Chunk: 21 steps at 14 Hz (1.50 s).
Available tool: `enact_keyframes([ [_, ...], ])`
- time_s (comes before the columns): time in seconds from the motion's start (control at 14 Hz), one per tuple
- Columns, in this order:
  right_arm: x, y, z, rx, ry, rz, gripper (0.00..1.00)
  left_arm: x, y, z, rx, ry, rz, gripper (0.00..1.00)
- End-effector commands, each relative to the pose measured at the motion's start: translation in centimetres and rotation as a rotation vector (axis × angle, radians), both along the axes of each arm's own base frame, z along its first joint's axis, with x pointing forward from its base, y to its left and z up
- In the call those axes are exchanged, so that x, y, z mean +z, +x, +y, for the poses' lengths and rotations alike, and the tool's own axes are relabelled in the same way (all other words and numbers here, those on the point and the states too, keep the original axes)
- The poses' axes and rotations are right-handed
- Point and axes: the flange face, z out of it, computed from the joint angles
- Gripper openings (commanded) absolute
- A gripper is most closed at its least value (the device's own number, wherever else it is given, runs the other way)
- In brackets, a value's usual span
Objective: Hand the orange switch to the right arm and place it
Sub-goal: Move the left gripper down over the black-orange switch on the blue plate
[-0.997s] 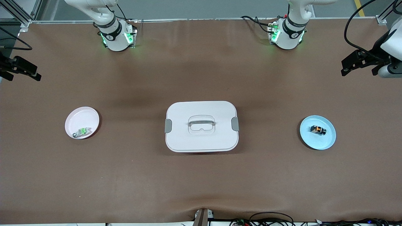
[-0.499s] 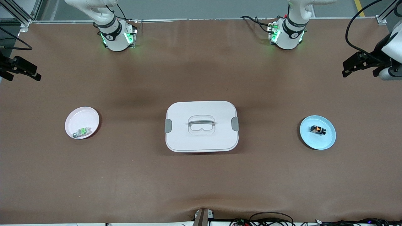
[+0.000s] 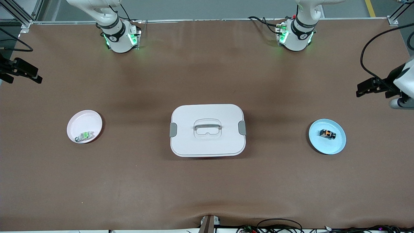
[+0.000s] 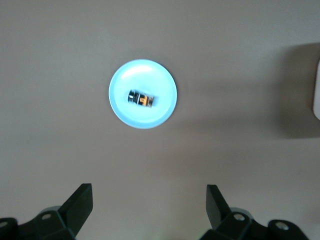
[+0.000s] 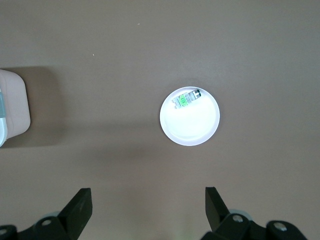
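Note:
The orange switch, a tiny black block with an orange mark, lies on a light blue plate toward the left arm's end of the table. My left gripper hangs open and empty in the air over the table's end by that plate. The left wrist view shows the switch on the plate, well clear of the gripper. My right gripper waits open over the other end of the table, and its wrist view shows nothing between the fingers.
A white lidded box with a handle and grey clips stands at the table's middle. A pale pink plate toward the right arm's end holds a grey-white component with a green mark. Brown table surface lies between them.
The left gripper has shifted along the table's end toward the blue plate. The right arm, both plates and the box have not moved.

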Motion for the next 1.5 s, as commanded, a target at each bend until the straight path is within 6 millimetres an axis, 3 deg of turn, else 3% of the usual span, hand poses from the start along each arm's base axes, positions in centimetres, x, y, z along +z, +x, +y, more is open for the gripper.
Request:
enact_keyframes([
  [0.0, 0.5, 0.2, -0.3, -0.001, -0.01, -0.004, 1.0, -2.7, 0.1, 0.1, -0.054, -0.014, -0.031, 1.0],
  [0.21, 0.5, 0.2, -0.3, -0.001, -0.01, -0.004, 1.0, -7.1, 0.6, 1.4, -0.18, -0.016, -0.081, 1.0],
  [0.5, 0.5, 0.2, -0.3, -0.001, -0.01, -0.004, 1.0, -13.2, 1.3, 1.6, -0.306, -0.019, -0.099, 1.0],
  [0.71, 0.5, 0.2, -0.3, -0.001, -0.01, -0.004, 1.0, -16.8, 1.5, 1.9, -0.4, -0.018, -0.113, 1.0],
  [0.85, 0.5, 0.2, -0.3, -0.001, -0.01, -0.004, 1.0, -18.9, 1.9, 3.6, -0.438, -0.024, -0.095, 1.0],
  [1.42, 0.5, 0.2, -0.2, 0.002, -0.01, -0.004, 1.0, -24.7, 2.9, 3.5, -0.519, -0.033, -0.078, 1.0],
])
